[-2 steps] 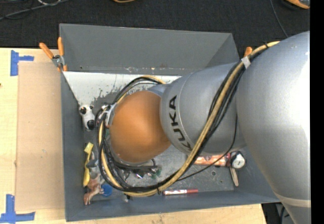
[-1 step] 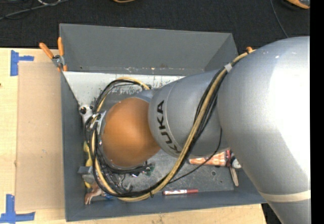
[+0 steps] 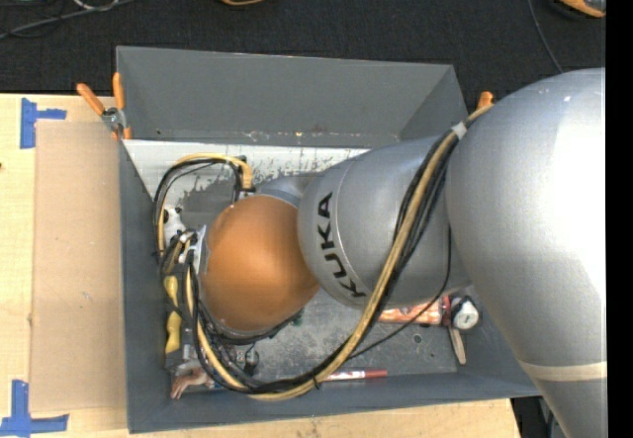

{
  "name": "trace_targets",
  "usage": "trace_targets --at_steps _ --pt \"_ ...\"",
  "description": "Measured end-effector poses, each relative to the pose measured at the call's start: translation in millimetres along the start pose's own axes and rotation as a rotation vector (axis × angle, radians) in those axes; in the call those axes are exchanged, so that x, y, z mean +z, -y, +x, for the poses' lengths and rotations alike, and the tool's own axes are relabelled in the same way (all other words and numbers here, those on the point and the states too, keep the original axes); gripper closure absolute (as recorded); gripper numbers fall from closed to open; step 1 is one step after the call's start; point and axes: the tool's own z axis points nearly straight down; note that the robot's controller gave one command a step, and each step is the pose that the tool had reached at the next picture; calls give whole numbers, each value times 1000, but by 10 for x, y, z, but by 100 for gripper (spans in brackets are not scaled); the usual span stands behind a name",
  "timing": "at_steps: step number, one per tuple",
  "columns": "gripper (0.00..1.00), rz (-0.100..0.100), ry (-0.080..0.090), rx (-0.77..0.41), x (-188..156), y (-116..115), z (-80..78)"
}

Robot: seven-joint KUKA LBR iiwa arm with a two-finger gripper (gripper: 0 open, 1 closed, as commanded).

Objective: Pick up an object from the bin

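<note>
**Entry: grey metal bin [image 3: 287,110], one arm reaching in**

- **Arm [image 3: 391,228]:** silver. It enters from the view's right and bends down over the left half of the bin floor. Black-and-yellow cables [image 3: 401,258] loop round it.
- **Wrist:** a domed orange cover [image 3: 252,263] faces the camera. The gripper sits beneath it, hidden, so I cannot tell whether its grasp is wide, narrow or closed on anything.
- **Loose contents, nearest to the cover first:**
  - brown scrap [image 3: 188,385], in the lower-left corner, just beside the cable loop under the cover
  - thin red stick [image 3: 354,376], flat against the lower wall with its long axis along that wall, down and to the right of the cover
  - orange-and-silver tube [image 3: 410,312], lying crosswise on the right of the floor, partly under the arm
  - white round piece [image 3: 463,315], just beside the tube's right end
  - pale stick [image 3: 458,345], just below the white piece, running up and down in the view
- **Task's thing:** not settled. Whatever lies directly under the cover is hidden.
- **Judgement:** every visible thing lies below or to the right of the cover. A pick among them would need a shift that way, and the brown scrap is the shortest reach
</note>
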Motion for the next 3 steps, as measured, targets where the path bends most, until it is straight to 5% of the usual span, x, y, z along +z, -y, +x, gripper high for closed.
trace_targets --at_steps 2,3 --pt "100 -5 -3 2 -112 -16 5" --pt "100 -13 -6 2 -501 -39 5"
